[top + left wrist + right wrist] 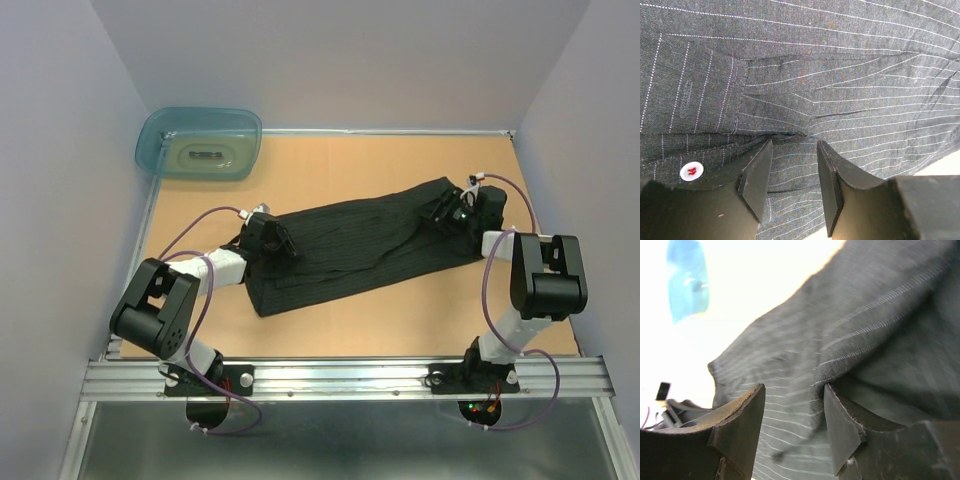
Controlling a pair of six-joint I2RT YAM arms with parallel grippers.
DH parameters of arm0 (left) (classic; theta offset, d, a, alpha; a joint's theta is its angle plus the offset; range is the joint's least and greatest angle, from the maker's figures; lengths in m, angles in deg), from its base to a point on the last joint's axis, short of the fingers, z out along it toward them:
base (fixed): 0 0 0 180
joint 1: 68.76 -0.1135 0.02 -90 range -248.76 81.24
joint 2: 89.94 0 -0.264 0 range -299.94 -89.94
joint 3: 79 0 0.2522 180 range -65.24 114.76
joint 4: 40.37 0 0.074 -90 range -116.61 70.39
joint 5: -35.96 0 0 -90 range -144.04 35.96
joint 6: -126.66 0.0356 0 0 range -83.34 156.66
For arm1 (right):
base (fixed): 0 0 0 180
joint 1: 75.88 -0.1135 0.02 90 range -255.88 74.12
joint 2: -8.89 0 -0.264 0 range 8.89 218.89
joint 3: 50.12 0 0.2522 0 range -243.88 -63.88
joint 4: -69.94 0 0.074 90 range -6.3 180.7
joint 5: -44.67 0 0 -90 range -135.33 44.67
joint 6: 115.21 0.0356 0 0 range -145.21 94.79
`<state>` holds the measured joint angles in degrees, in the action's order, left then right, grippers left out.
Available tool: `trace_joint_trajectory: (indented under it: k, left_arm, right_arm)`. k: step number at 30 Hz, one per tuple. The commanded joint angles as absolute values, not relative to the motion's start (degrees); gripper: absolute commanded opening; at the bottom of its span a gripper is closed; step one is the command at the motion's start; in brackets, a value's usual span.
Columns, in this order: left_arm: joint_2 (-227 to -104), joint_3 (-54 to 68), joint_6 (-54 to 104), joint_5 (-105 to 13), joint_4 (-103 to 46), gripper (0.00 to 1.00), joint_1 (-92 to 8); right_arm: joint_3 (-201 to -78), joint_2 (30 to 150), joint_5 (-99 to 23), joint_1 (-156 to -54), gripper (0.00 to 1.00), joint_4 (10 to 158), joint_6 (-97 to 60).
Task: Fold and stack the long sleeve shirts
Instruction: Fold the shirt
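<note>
Across the wooden table [400,320], long black pinstriped shirt [350,250], bunched lengthwise. Teal tub [200,143] at far left corner. Left gripper [794,150] spread open upon cloth; right gripper [794,392] parted around a fold. White button [691,171] nearby.

pale walls [350,60] (tan tabletop [400,328])

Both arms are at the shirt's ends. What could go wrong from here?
1. The left end effector straddles a pucker of the shirt beside a button; it may pinch one layer only, so the fold opens up.
2. The right end effector has a broad stretch of cloth between its open fingers; that could slip out when lifted.
</note>
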<state>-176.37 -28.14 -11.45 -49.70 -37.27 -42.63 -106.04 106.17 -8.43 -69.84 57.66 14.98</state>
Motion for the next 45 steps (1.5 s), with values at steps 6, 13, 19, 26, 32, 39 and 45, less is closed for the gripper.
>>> trace_joint_trajectory:
  k: [6, 13, 19, 26, 32, 39, 45]
  left_arm:
    - [-175.0, -29.2, -9.7, -51.5, -31.8, 0.54, -43.0]
    - [-174.1, -29.6, -9.5, -52.4, -30.8, 0.54, -43.0]
    - [-173.1, -29.4, -9.0, -52.6, -30.0, 0.54, -43.0]
    - [-172.7, -28.9, -8.3, -53.2, -29.4, 0.54, -43.0]
    - [-172.9, -29.3, -8.9, -53.2, -29.4, 0.54, -43.0]
    - [-173.7, -30.4, -9.7, -52.5, -29.9, 0.54, -43.2]
    - [-173.8, -32.5, -10.4, -51.1, -31.1, 0.54, -44.1]
  right_arm:
    - [-109.9, 109.7, -7.4, -72.6, 0.56, 48.7, 18.0]
    - [-106.3, 108.3, -18.5, -65.1, 0.55, 53.8, 20.9]
    - [-107.6, 97.1, -24.2, -64.6, 0.56, 65.8, 13.4]
    - [-113.7, 99.7, -12.6, -76.3, 0.56, 62.5, 12.0]
    - [-116.8, 110.5, -10.4, -85.6, 0.56, 51.9, 16.8]
    - [-115.8, 120.5, -11.4, -82.2, 0.56, 46.4, 17.2]
    - [-111.6, 123.0, -11.8, -69.9, 0.56, 43.0, 16.2]
